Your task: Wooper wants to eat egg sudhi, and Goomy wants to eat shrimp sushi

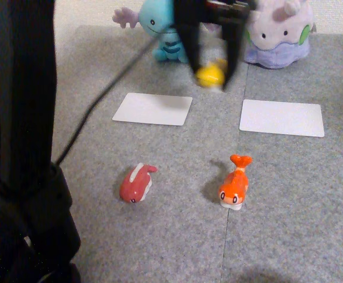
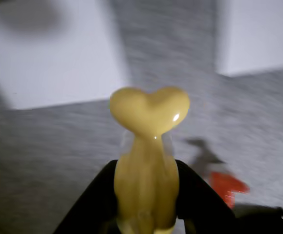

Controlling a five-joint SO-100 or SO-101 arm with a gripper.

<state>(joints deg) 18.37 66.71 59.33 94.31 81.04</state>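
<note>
- The gripper point(image 1: 211, 75) is hanging above the grey mat point(image 1: 277, 224), its two dark fingers clenched on the egg sudhi point(image 1: 210, 75); in the wrist view the yellow toy point(image 2: 147, 161) is sitting between the jaws with its heart-shaped tail pointing away from the camera.
- The toy is being carried in the air near the mat's far edge, between the two white cards, the left card point(image 1: 153, 108) and the right card point(image 1: 281, 117).
- Wooper point(image 1: 159, 29) is sitting at the far edge behind the left card, and Goomy point(image 1: 277, 32) behind the right one.
- The shrimp sushi point(image 1: 235, 181) is lying nearer the front, about mid-mat, with a dark red toy point(image 1: 137, 183) well to its left.
- Judging by this, the egg delivery is under way; the next move is calling for a shift left over Wooper's card, a lowering, then a release.
- The shrimp is not yet being handled.
</note>
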